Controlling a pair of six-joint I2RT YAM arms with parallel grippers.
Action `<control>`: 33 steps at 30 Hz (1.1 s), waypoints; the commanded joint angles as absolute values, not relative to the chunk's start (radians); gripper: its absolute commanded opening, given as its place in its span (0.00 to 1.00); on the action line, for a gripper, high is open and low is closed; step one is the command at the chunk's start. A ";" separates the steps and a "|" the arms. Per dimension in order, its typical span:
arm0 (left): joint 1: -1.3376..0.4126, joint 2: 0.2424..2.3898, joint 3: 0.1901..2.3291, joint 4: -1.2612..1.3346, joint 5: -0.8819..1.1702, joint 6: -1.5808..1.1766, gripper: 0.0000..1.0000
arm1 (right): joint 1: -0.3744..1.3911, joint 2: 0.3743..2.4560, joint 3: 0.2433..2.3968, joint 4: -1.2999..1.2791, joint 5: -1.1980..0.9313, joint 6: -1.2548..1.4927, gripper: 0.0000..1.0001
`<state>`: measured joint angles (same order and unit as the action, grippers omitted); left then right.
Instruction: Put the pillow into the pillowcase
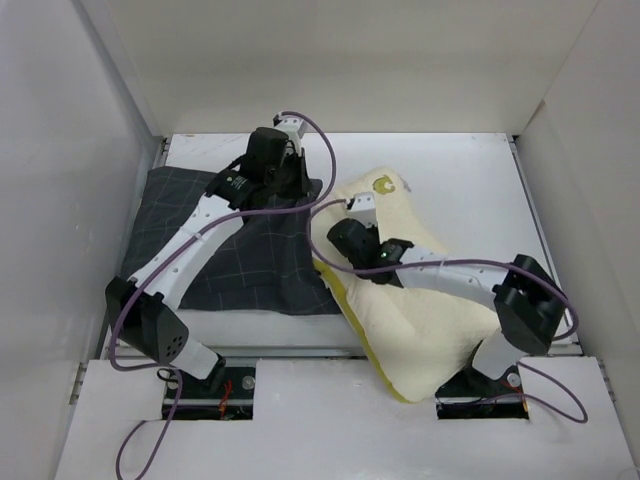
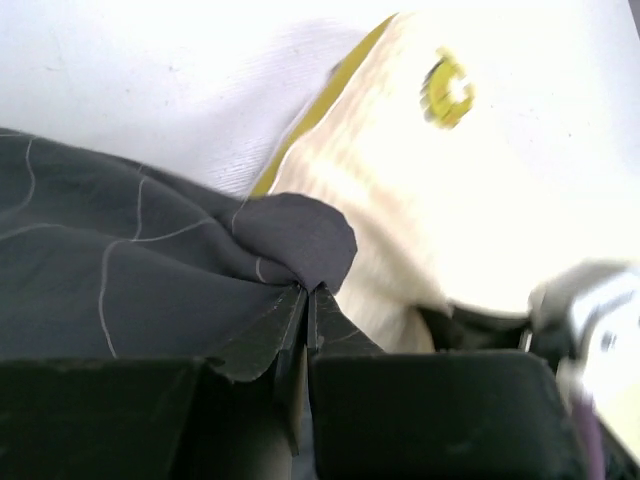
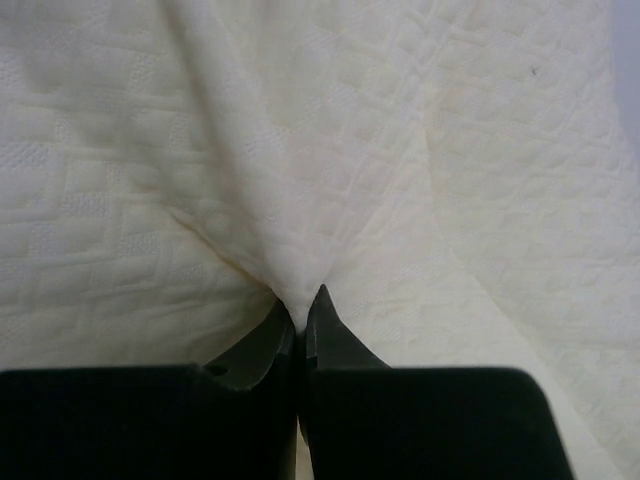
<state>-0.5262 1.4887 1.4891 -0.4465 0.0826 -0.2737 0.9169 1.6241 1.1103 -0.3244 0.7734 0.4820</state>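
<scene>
- Left gripper (image 2: 308,290): jaws shut on a small fold of the pillowcase (image 2: 120,280), at its right edge. The fold puckers up just above the tips. You cannot tell from the wrist view whether you hold 1 layer or 2.
- Right gripper (image 3: 305,297): jaws closed on a pinch of the pillow (image 3: 420,150), with the quilted cover drawn into a ridge running away from the tips. It is a shallow pinch of cover, not of the filling, so it will likely slip under a hard pull.
- Pillow: it lies diagonally on the right half of the table (image 1: 450,160), its far corner with the yellow tag (image 2: 447,88) just beside the held fold. Its near corner hangs past the table's near edge.
- Pillowcase: it is spread on the left half, its right side lifted well off the table, with its right edge touching the pillow's left edge. No part of the pillow is inside yet.

Step in hand, as I judge it: opening the mouth and starting a corner in.
- Lift the left pinch a little; if both layers rise together, release and re-pinch the top layer only.
- Steer the tagged corner left, low under the raised fold.
- Move the right arm slowly and in short pushes, re-gripping deeper if the ridge thins.
</scene>
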 commanded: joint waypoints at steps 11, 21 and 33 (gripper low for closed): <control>-0.532 1.392 1.401 -0.466 0.026 -0.339 0.00 | 0.999 1.623 1.118 -0.247 0.792 0.500 0.56; -0.532 1.141 1.216 -0.600 -0.187 -0.454 0.17 | 0.899 1.453 1.141 -0.140 0.522 0.331 1.00; -0.505 1.396 1.400 -0.488 -0.100 -0.218 1.00 | 0.407 1.693 1.347 -0.149 0.034 0.308 1.00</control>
<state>-0.5194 1.2675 1.3045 -0.5621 -0.1303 -0.3260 0.4347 1.6306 1.2716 -0.1707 0.1856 0.3305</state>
